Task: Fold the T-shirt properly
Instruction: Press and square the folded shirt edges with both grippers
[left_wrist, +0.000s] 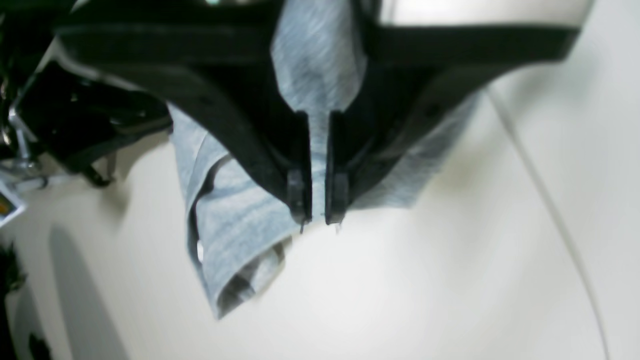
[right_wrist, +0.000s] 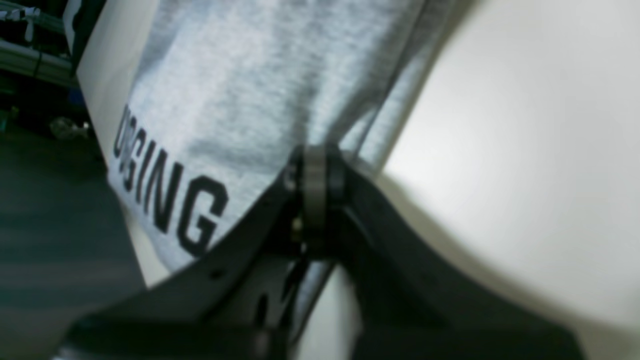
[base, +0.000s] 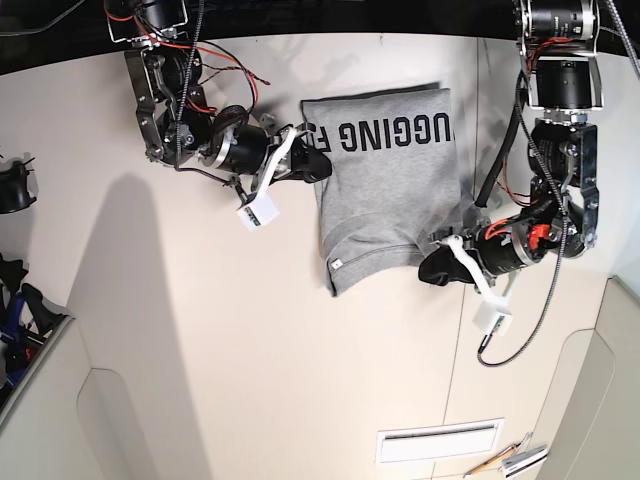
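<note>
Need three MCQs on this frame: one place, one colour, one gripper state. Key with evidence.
1. Right gripper's place?
A) at the shirt's edge
B) on the white box
C) off the table

2. Lettering colour?
A) red
B) black
C) yellow

3. Right gripper's jaws?
A) wide open
B) closed together

Key:
1 A: base view shows the right gripper at the side edge of the heather-grey cotton T-shirt.
2 B: black block letters show on the grey.
3 B: right wrist view shows its fingertips together.
</note>
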